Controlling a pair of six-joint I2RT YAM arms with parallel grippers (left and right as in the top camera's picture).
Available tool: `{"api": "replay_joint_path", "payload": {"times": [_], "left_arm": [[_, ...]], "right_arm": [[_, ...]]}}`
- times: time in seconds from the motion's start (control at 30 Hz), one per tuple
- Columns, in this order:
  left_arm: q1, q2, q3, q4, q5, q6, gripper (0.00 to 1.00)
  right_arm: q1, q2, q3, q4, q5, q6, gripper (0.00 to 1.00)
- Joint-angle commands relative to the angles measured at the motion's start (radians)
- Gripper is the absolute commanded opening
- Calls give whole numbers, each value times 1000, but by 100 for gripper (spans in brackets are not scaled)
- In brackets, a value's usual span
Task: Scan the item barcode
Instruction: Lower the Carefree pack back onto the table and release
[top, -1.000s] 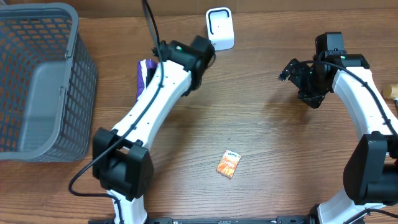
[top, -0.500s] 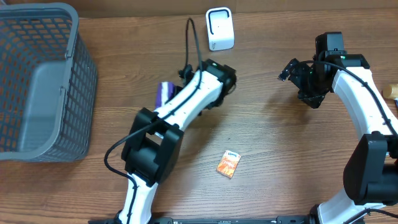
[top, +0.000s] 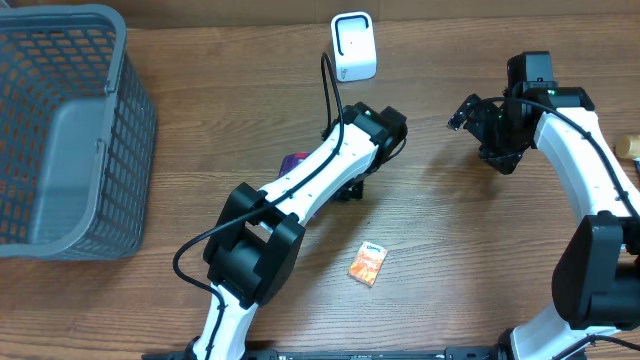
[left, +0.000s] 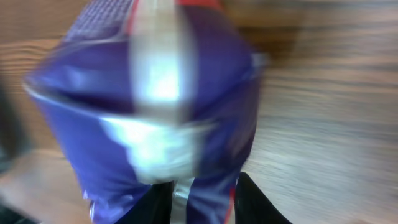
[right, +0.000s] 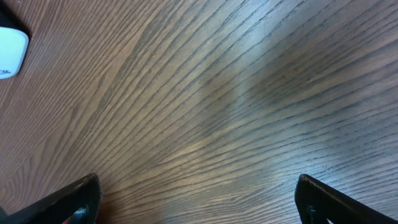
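A purple packet (left: 155, 93) fills the left wrist view, blurred. Its lower seam sits between the two black fingers of my left gripper (left: 202, 190), which is opening. From overhead only a purple corner (top: 293, 160) shows beside the left arm, and the left gripper (top: 350, 187) is mostly hidden under the wrist at mid-table. The white scanner (top: 354, 46) stands at the back centre. No barcode can be made out. My right gripper (top: 478, 116) hovers at the right, open, with only bare wood between its fingers (right: 81, 199).
A grey mesh basket (top: 70, 130) takes up the left side. A small orange packet (top: 368, 263) lies towards the front centre. A white corner of the scanner (right: 9, 53) shows at the left edge of the right wrist view.
My left arm has swung right and forward from near the basket towards the table's middle, carrying the purple packet. The right arm has not moved.
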Motion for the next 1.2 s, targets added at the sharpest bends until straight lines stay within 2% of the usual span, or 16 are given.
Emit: {"api": "replay_joint_path", "payload": {"times": [0.0,0.03,0.07,0.17,0.37,0.57,0.6,0.67,0.8,0.93,1.17], "left_arm": [[3,12,82,-3,242,94,29],[4,12,118,-9,270,112,33],[7,12,193,-21,314,139,44],[14,12,311,-48,362,174,54],[55,12,533,-138,359,188,56],[164,12,577,-201,356,188,59],[187,12,577,-210,356,188,64],[249,12,577,-226,356,189,100],[386,12,576,-233,362,189,100],[468,12,576,-234,375,188,100],[511,20,569,-233,370,188,100]], "right_arm": [[0,-21,14,2,4,3,100],[0,-21,14,2,4,3,100],[0,-21,14,2,4,3,100],[0,-21,14,2,4,3,100],[0,-21,14,2,4,3,100],[0,-21,14,2,4,3,100],[0,-21,14,2,4,3,100],[0,-21,14,2,4,3,100],[0,-21,14,2,4,3,100],[0,-21,14,2,4,3,100],[0,-21,14,2,4,3,100]]}}
